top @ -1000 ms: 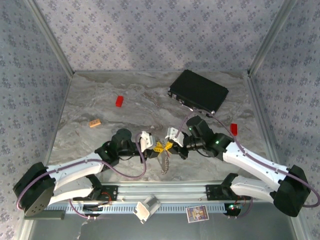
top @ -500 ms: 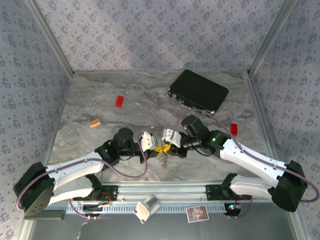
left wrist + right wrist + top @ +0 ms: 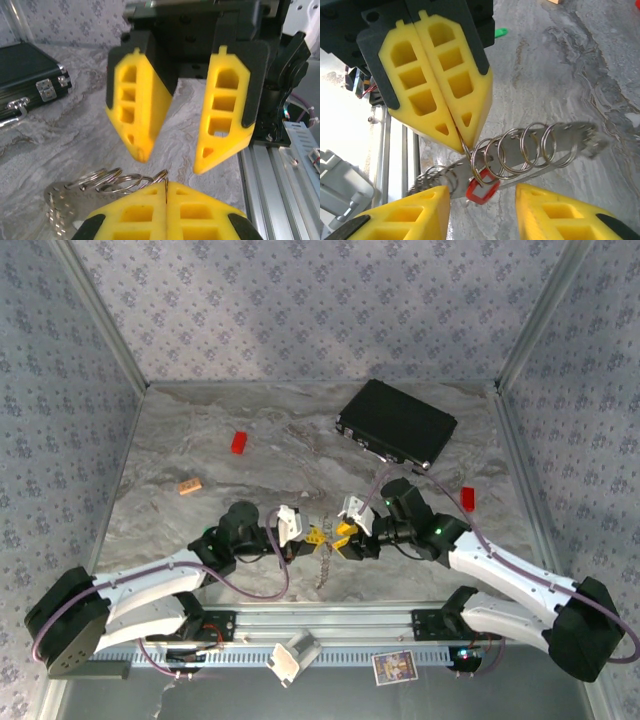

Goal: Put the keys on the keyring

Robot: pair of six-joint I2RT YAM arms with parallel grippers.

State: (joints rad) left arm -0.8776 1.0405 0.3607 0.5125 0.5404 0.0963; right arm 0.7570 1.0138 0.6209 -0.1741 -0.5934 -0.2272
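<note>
We see the table [image 3: 200, 440] with the case [image 3: 397, 421] at the back, just right of centre, and both arms meeting tip to tip near the front middle. Left gripper [image 3: 462, 145] is fully closed, pinching one wire loop of the keyring [image 3: 115, 180], whose other loops hang off its tip; right gripper [image 3: 173, 161] faces it, fingers spread, holding nothing. Red key [image 3: 482, 192] sits against the loops just under that pinch, threaded or not we can't tell; green key [image 3: 501, 32] lies on the table, well apart.
</note>
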